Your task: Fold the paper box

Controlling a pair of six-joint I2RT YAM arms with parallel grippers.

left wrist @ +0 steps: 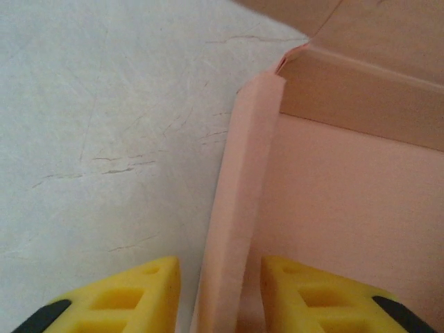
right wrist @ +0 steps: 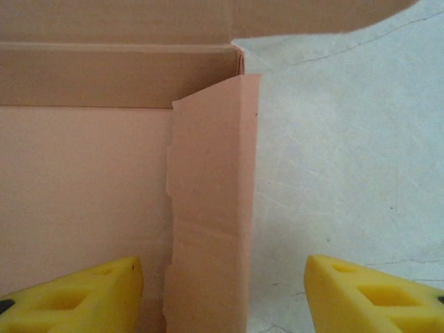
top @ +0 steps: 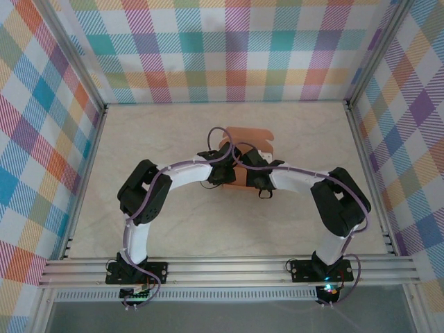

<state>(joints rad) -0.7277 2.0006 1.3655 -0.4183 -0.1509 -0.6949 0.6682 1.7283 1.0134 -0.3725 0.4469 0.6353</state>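
Note:
The paper box (top: 251, 137) is salmon-orange card, lying half formed at the middle of the table with its lid flap open at the far side. My left gripper (top: 223, 172) is at its left side and my right gripper (top: 255, 177) at its right. In the left wrist view the left gripper (left wrist: 220, 300) is open astride the box's upright left side wall (left wrist: 239, 208), with a gap on each side of the card. In the right wrist view the right gripper (right wrist: 223, 298) is wide open around the right side wall (right wrist: 211, 208), touching nothing.
The pale marbled table (top: 173, 229) is ringed by a metal frame (top: 90, 159) and checked cloth walls. Both arms arch in from the near rail (top: 229, 267), and their purple cables loop over the box.

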